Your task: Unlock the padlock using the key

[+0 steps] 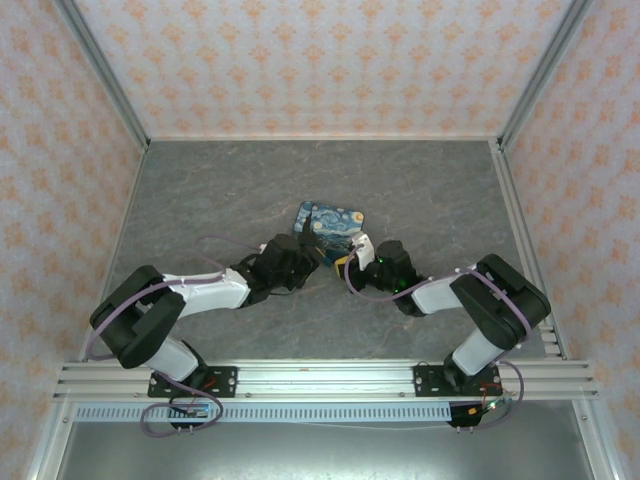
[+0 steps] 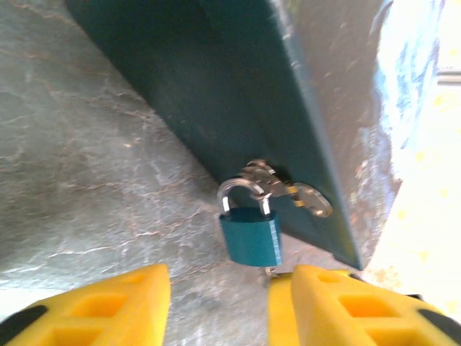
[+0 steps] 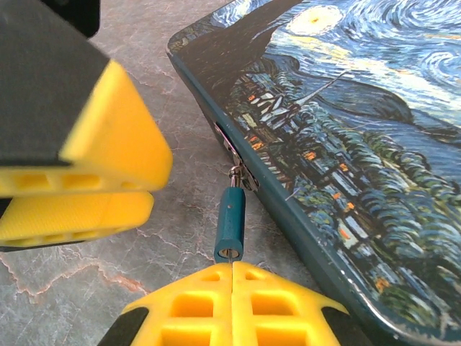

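The padlock (image 2: 250,236) has a small teal body and a silver shackle. It hangs from the silver hasp (image 2: 311,198) on the side of the starry-night box (image 3: 346,130). In the right wrist view I see the padlock (image 3: 230,220) end-on, keyhole toward me. My right gripper (image 3: 232,268) is shut right at that keyhole on the key. Only a sliver of the key's pale blade (image 3: 230,256) shows, and its head is hidden between the fingers. My left gripper (image 2: 220,282) is open just short of the padlock, one finger on each side, touching nothing.
The box (image 1: 332,225) lies flat mid-table on the grey marbled surface (image 1: 200,200). Both grippers (image 1: 305,255) (image 1: 356,262) crowd its near edge. The left arm's yellow fingers (image 3: 86,166) hang close on the left in the right wrist view. Patterned walls enclose the table.
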`<action>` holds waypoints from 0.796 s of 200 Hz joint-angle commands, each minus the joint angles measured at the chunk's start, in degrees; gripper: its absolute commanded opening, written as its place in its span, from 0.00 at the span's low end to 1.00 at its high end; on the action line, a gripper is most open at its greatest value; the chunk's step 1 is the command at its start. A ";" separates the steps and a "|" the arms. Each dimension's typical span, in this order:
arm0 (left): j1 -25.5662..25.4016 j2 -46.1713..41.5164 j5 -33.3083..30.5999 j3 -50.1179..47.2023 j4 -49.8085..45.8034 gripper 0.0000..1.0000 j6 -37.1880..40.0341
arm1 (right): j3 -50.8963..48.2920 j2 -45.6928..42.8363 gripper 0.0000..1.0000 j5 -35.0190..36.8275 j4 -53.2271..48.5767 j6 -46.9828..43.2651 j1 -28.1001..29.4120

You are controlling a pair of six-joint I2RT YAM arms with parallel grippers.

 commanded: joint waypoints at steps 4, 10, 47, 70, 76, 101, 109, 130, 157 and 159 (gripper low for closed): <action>-0.40 1.27 -3.05 -0.27 4.20 0.54 -1.34 | 1.14 0.50 0.00 -0.05 0.47 -0.83 0.57; -0.48 1.64 -2.98 -0.20 4.75 0.55 -1.58 | 1.12 0.48 0.00 -0.02 0.44 -0.81 0.55; -1.42 4.62 -3.21 -0.38 8.72 0.55 -3.93 | 1.30 0.49 0.00 0.09 0.48 -0.63 0.65; -1.96 6.03 -3.91 -0.44 11.44 0.53 -5.13 | 1.34 0.46 0.00 0.07 0.52 -0.48 0.66; -2.04 6.23 -4.15 -0.39 11.86 0.52 -5.28 | 1.24 0.44 0.00 0.14 0.52 -0.43 0.67; -2.26 6.21 -5.53 -0.46 11.70 0.50 -5.63 | 1.21 0.45 0.00 0.21 0.69 -0.34 0.73; -2.29 6.25 -5.97 -0.57 11.55 0.50 -5.81 | 1.22 0.56 0.00 0.33 0.78 -0.37 0.76; -2.35 6.80 -6.21 -0.63 11.45 0.49 -6.38 | 1.30 0.67 0.00 0.22 1.00 -0.18 0.73; -2.50 7.64 -6.05 -0.63 11.52 0.47 -7.13 | 1.39 0.92 0.00 0.20 1.13 -0.01 0.74; -2.52 7.69 -6.04 -0.59 11.63 0.47 -7.20 | 1.39 0.89 0.00 0.23 1.09 0.00 0.75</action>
